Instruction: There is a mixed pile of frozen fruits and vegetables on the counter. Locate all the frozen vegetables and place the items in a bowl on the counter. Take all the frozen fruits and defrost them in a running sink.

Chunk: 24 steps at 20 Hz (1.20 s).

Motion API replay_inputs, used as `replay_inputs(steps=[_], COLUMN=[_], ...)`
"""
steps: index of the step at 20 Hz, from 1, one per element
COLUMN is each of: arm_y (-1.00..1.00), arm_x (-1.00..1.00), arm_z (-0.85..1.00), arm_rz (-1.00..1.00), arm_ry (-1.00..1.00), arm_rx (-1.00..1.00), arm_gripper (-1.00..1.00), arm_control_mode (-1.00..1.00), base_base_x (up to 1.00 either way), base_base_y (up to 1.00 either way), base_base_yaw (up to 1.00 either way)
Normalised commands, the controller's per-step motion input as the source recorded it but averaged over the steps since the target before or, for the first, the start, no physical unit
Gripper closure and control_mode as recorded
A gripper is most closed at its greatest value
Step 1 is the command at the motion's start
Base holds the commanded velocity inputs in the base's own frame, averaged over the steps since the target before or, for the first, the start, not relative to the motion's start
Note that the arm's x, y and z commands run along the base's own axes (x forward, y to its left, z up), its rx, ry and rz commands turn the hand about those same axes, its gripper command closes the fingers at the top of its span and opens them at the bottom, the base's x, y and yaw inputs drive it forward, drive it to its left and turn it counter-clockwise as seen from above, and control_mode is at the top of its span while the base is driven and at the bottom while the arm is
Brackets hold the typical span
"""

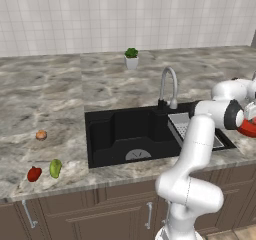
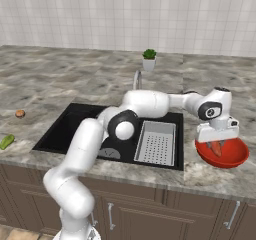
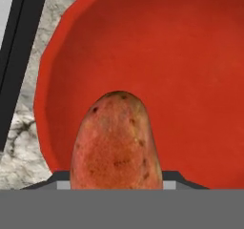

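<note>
Counter (image 1: 60, 94) grey-brown veined marble; white tiled wall (image 1: 100, 14).

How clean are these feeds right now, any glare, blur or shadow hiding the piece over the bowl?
Hand view: sharp and evenly lit, orange piece close over the red bowl, no glare. Right base view: the piece shows below the hand, no clear shadow under the bowl. Left base view: flat light, the picture's edge cuts off most of the bowl.

Even, bright rendered light, no glare. Soft shadows only inside sink (image 1: 132, 134) basin. Base views low-res, slightly soft. Hand view close-up pixelated, edges undistorted.
</note>
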Motion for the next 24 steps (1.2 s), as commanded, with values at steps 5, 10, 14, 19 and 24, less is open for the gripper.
replay_inputs(steps=[5, 10, 14, 19, 24], arm_y=[0.00, 0.00, 0.02, 0.18, 0.32], arm_x=[0.00, 0.00, 0.01, 0.08, -0.01], arm_z=[-0.21, -0.01, 0.01, 0.03, 0.36], arm_rz=[0.00, 0.00, 0.00, -0.05, -0.07], arm_ry=[0.01, 0.00, 0.03, 0.07, 0.02], arm_rx=[0.04, 0.00, -0.03, -0.08, -0.03], arm_gripper=[1.00, -1.00, -1.00, -1.00, -1.00], arm_control_mode=[-1.00, -1.00, -1.00, -1.00, -1.00], base_base_x=[0.00, 0.00, 0.00, 0.00, 0.00], base_base_y=[0.00, 0.00, 0.00, 0.00, 0.00], base_base_yaw=[0.00, 0.00, 0.00, 0.00, 0.00])
